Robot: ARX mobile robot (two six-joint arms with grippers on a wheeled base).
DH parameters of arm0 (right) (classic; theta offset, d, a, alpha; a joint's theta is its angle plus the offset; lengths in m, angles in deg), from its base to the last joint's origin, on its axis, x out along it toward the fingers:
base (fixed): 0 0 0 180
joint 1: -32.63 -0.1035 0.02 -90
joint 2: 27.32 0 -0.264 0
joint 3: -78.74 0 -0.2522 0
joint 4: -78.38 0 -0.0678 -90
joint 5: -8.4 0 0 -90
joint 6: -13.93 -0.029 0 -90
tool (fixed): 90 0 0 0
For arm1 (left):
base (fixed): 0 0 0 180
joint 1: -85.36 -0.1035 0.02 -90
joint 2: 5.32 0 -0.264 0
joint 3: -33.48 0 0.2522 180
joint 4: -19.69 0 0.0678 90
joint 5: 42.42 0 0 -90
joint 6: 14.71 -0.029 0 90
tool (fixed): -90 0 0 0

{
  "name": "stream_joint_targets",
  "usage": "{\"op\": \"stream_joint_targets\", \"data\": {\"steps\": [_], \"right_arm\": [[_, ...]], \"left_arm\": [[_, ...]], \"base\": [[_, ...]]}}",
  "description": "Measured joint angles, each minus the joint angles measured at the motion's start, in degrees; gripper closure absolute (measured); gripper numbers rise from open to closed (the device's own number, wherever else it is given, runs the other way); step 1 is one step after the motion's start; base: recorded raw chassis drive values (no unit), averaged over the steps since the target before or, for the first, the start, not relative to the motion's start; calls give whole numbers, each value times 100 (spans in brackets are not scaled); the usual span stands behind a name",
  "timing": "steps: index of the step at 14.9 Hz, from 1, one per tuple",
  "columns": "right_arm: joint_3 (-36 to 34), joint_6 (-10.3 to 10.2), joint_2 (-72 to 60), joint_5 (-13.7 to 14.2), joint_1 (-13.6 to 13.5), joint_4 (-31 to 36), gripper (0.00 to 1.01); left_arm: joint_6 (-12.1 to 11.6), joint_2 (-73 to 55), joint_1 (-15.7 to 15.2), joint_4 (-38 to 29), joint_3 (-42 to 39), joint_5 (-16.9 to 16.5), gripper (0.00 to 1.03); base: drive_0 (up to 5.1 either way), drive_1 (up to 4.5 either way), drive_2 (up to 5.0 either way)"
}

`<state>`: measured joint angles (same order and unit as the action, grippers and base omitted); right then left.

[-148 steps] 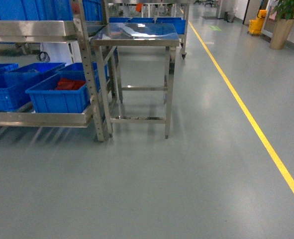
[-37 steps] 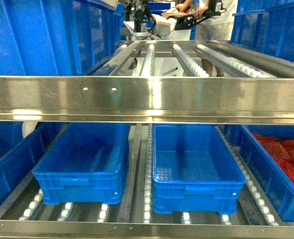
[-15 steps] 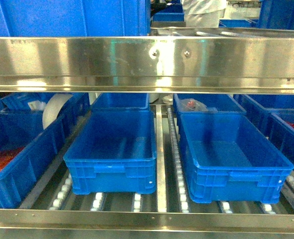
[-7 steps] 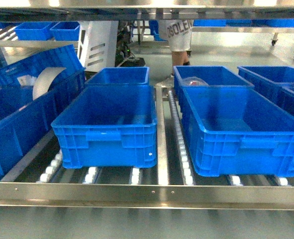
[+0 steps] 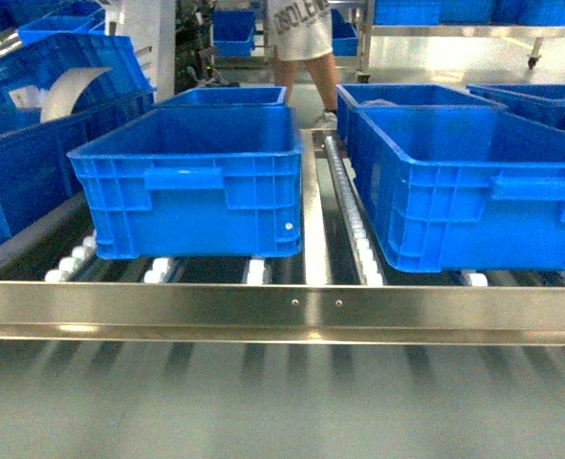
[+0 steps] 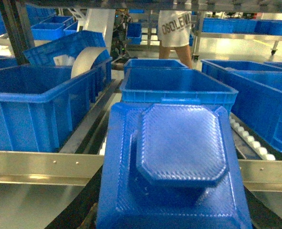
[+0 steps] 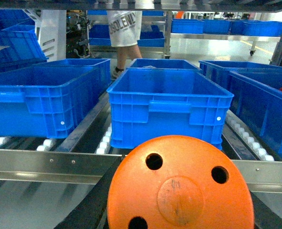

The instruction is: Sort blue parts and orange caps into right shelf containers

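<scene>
Head view: two blue crates (image 5: 191,186) sit higher in view and closer than before, side by side on the roller shelf (image 5: 282,311). Left wrist view: a blue part (image 6: 174,167) fills the foreground, apparently held; grip unclear. Right wrist view: an orange cap (image 7: 179,186), grip likewise hidden.

So it's a steel shelf (image 5: 282,311) with white roller tracks (image 5: 354,215). Sitting right on the rollers are two blue crates, left crate (image 5: 191,182) and right crate (image 5: 473,186), side by side with a rail between, more crates (image 5: 227,96) lined up behind.
</scene>
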<state>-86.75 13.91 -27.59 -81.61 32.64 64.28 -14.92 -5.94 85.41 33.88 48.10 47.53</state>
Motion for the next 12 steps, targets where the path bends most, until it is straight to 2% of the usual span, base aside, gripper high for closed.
{"op": "stream_joint_targets", "data": {"steps": [12], "right_arm": [[0, 2, 0, -2, 0, -2, 57]], "left_arm": [[2, 0, 0, 0, 0, 7, 60]], "base": [[0, 0, 0]]}}
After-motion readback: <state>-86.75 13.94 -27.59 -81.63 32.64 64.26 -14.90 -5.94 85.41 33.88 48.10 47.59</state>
